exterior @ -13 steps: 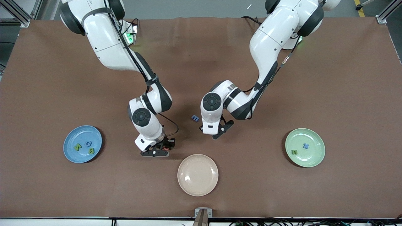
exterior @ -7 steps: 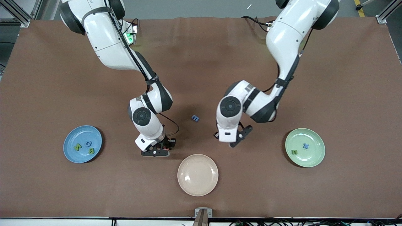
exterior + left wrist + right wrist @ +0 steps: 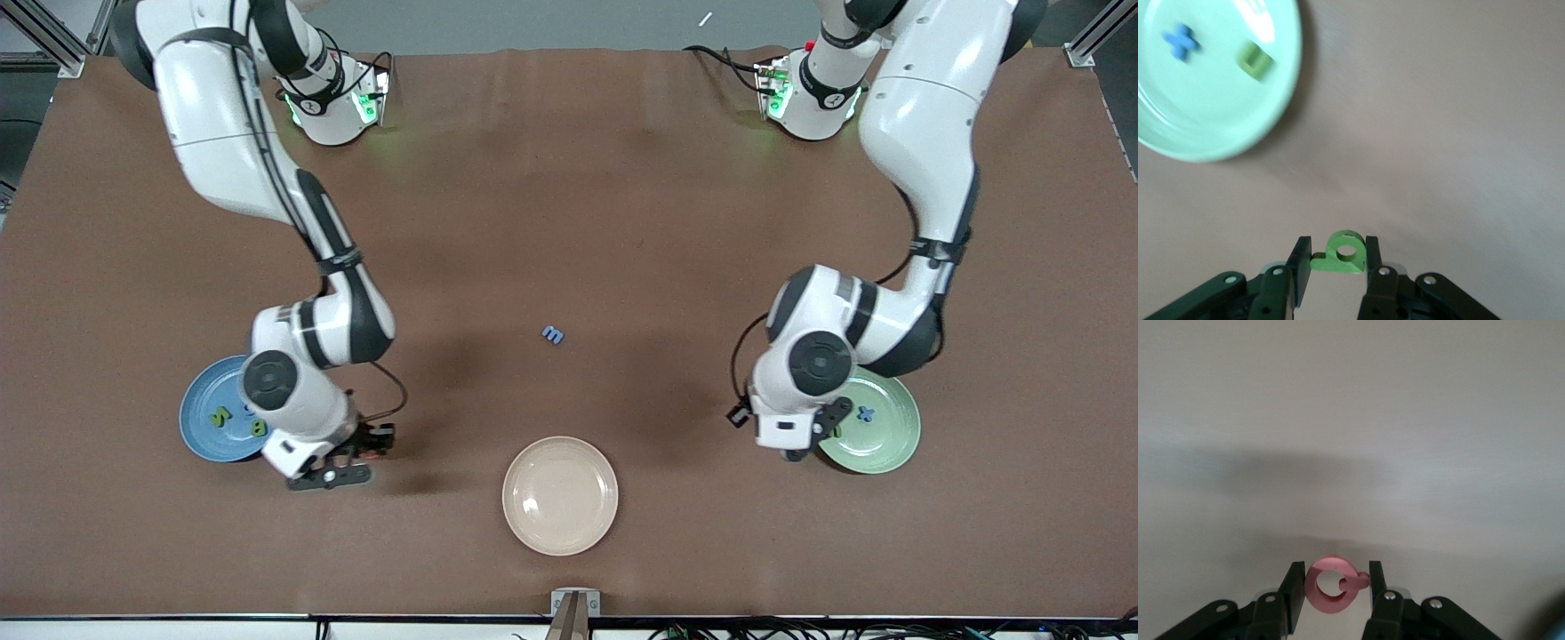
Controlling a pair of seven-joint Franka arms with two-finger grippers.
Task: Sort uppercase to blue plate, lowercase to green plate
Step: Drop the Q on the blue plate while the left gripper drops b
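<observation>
Two claws carry letters plateward: left claw [image 3: 1335, 267] clamps a green foam lowercase letter [image 3: 1341, 254] near the pale green plate [image 3: 892, 442], right claw [image 3: 1331, 590] a pink-red foam Q [image 3: 1333, 585] beside the glossy blue plate [image 3: 203, 411].

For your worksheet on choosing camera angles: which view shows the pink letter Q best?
The right wrist view: the pink Q sits large and unobstructed, pinched between the right tool's fingers. In the front view the right arm's wrist hides most of it. The left wrist view does not show it.
</observation>
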